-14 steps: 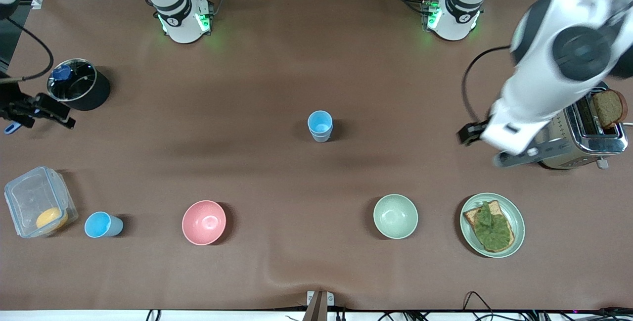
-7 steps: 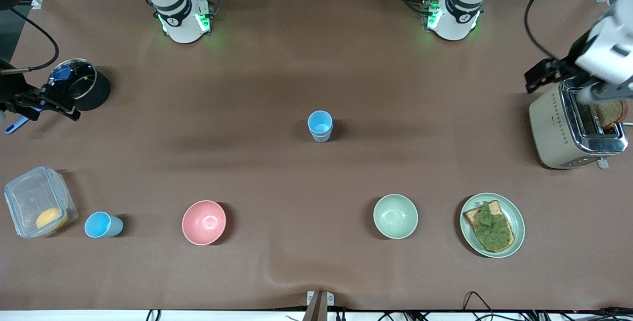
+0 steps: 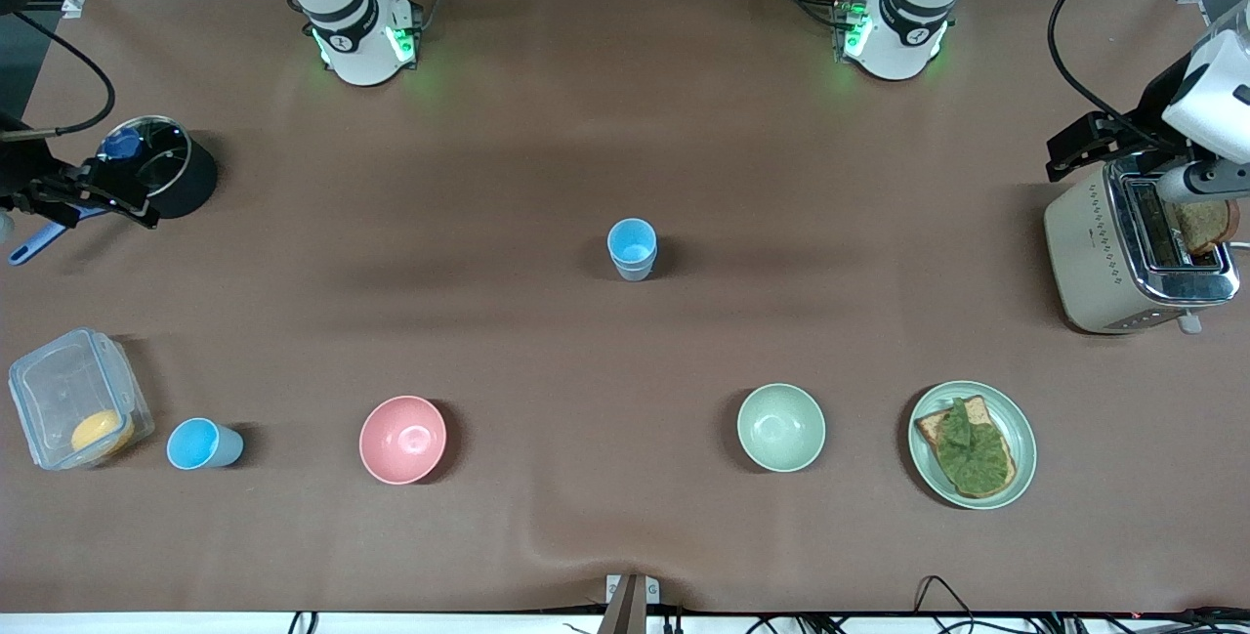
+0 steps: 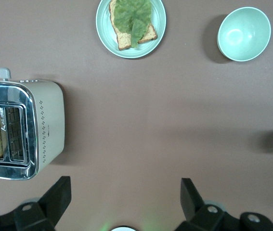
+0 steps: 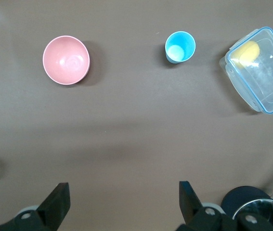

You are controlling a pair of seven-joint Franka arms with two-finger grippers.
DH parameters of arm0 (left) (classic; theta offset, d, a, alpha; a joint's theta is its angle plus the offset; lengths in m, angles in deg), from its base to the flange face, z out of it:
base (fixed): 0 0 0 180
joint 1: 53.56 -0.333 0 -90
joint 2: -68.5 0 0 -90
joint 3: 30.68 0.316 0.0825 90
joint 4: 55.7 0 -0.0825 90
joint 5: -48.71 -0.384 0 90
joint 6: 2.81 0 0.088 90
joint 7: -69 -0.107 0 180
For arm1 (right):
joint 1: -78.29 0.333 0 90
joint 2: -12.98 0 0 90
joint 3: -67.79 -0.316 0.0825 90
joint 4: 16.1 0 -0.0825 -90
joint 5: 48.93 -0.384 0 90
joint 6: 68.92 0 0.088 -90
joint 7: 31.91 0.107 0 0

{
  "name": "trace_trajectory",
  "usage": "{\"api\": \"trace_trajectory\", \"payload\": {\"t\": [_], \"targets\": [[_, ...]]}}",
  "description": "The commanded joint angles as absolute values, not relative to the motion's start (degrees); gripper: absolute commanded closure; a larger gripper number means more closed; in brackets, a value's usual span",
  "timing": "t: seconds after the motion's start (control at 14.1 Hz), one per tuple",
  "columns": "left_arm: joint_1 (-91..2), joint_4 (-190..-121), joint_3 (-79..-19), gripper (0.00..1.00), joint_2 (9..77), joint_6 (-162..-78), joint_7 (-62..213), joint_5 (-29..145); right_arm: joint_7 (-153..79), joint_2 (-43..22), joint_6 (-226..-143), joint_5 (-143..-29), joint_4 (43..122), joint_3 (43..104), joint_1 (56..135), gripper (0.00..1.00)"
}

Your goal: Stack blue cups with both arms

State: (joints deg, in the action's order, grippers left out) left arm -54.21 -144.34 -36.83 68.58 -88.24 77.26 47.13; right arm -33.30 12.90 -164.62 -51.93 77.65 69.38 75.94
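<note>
Two light-blue cups stand nested as one stack (image 3: 632, 248) at the middle of the table. A single blue cup (image 3: 200, 444) stands near the front edge toward the right arm's end, next to a clear box; it also shows in the right wrist view (image 5: 179, 46). My left gripper (image 3: 1079, 147) hangs open and empty over the table beside the toaster (image 3: 1113, 253); its fingers stand wide apart in the left wrist view (image 4: 124, 185). My right gripper (image 3: 103, 196) hangs open and empty beside the black pot (image 3: 156, 165), with its jaws wide in the right wrist view (image 5: 124, 187).
A pink bowl (image 3: 402, 439), a pale green bowl (image 3: 780, 427) and a plate (image 3: 1025, 439) with toast and lettuce lie along the front. A clear lidded box (image 3: 59, 390) holds something yellow. The toaster holds a bread slice.
My left arm has swung away from the table's middle, up over the toaster toward its own end. My right gripper has moved slightly toward the pot. The cups have not moved.
</note>
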Motion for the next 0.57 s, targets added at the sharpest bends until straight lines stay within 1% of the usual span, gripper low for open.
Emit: {"api": "trace_trajectory", "payload": {"t": [0.0,0.5], "targets": [[-53.91,-142.54,-36.74,0.00,68.24,-87.80,75.94,48.01,-33.32,13.51,-163.24,-50.95,77.50,69.46,76.01,0.00],[-54.00,-142.36,-37.97,0.00,69.74,-87.80,75.50,48.10,-33.85,13.51,-162.70,-50.87,77.41,69.55,75.75,0.00]]}}
